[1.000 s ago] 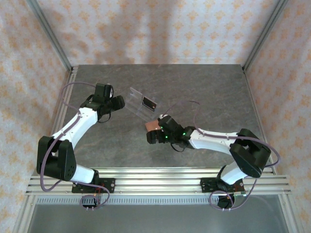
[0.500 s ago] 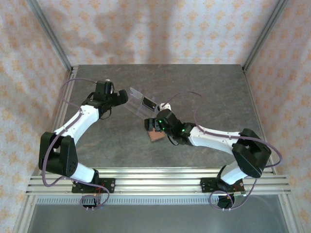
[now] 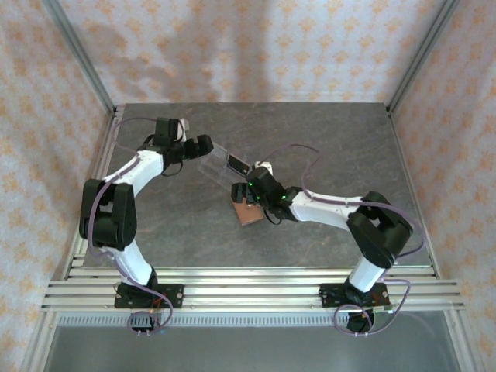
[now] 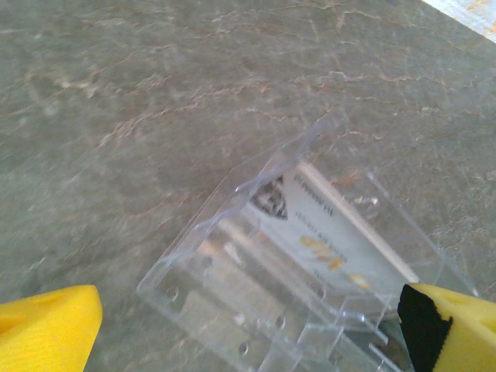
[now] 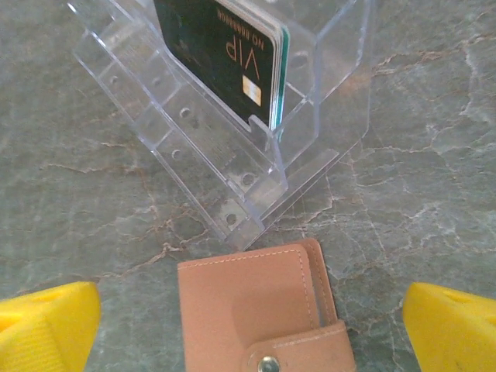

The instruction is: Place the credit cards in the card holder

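Observation:
Several credit cards stand together in a clear plastic stand [image 3: 219, 161]. A black one [image 5: 221, 46] [image 3: 235, 163] faces my right wrist camera. A pale one [image 4: 341, 246] faces my left wrist camera. The card holder [image 5: 260, 314] [image 3: 248, 213] is a reddish-brown wallet. It lies flat on the table just in front of the stand, with its snap tab fastened. My left gripper [image 4: 248, 333] [image 3: 204, 146] is open, and the stand's [image 4: 232, 294] left end lies beyond its yellow fingers [image 4: 46, 325]. My right gripper [image 5: 249, 329] [image 3: 248, 191] hangs open over the wallet and holds nothing.
The grey marbled table [image 3: 325, 139] has metal frame posts at its back corners and patterned walls behind. Aluminium rails [image 3: 248, 283] run along the near edge by the arm bases. Cables loop off both arms.
My left gripper opened and swung right up to the stand's end. My right gripper moved back a little toward the stand, so more of the wallet now shows on the table.

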Controlling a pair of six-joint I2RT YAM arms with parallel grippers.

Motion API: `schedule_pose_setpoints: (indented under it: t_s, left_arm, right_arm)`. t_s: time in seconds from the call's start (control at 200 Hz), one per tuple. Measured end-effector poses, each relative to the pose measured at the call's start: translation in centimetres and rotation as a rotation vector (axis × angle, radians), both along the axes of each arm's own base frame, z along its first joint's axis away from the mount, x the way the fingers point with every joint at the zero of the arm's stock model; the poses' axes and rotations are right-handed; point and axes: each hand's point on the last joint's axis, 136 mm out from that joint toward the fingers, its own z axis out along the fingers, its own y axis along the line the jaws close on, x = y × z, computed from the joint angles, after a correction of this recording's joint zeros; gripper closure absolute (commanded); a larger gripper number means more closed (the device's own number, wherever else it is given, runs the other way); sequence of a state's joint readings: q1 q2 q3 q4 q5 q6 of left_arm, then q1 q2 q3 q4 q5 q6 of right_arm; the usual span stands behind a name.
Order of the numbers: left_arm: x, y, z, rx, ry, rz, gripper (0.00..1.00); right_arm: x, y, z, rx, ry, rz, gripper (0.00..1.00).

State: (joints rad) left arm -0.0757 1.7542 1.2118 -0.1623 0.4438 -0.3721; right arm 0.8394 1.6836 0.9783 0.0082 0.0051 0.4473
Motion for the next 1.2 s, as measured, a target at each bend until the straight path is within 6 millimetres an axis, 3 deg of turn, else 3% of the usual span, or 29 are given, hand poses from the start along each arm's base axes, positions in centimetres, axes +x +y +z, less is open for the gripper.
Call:
schedule_pose_setpoints:
  t_s: [0.23, 0.405, 0.606, 0.776, 1.036, 1.201]
  left_arm:
    - [1.8, -0.7, -1.2, -0.036, -0.022, -0.037, 0.01]
    - [3.4, -2.2, -2.9, -0.127, -0.037, -0.065, 0.01]
    - [3.5, -3.0, -3.8, -0.197, -0.057, -0.067, 0.01]
    - [2.4, -4.2, -4.1, -0.243, -0.088, -0.081, 0.01]
    - [-1.9, -7.4, -4.6, -0.299, -0.078, -0.118, 0.01]
    - [-3.5, -9.3, -4.2, -0.320, -0.061, -0.144, 0.01]
  right_arm:
    - [1.7, -0.5, -2.0, -0.054, -0.003, -0.015, 0.00]
    - [3.9, -1.8, -1.7, -0.087, -0.040, -0.064, 0.00]
    - [5.3, -2.3, -2.4, -0.121, -0.058, -0.093, 0.00]
    - [6.0, -3.4, -2.3, -0.129, -0.062, -0.125, 0.00]
    - [7.5, -8.6, -2.7, -0.161, -0.044, -0.222, 0.01]
    - [7.3, -10.1, -2.6, -0.175, -0.033, -0.213, 0.00]
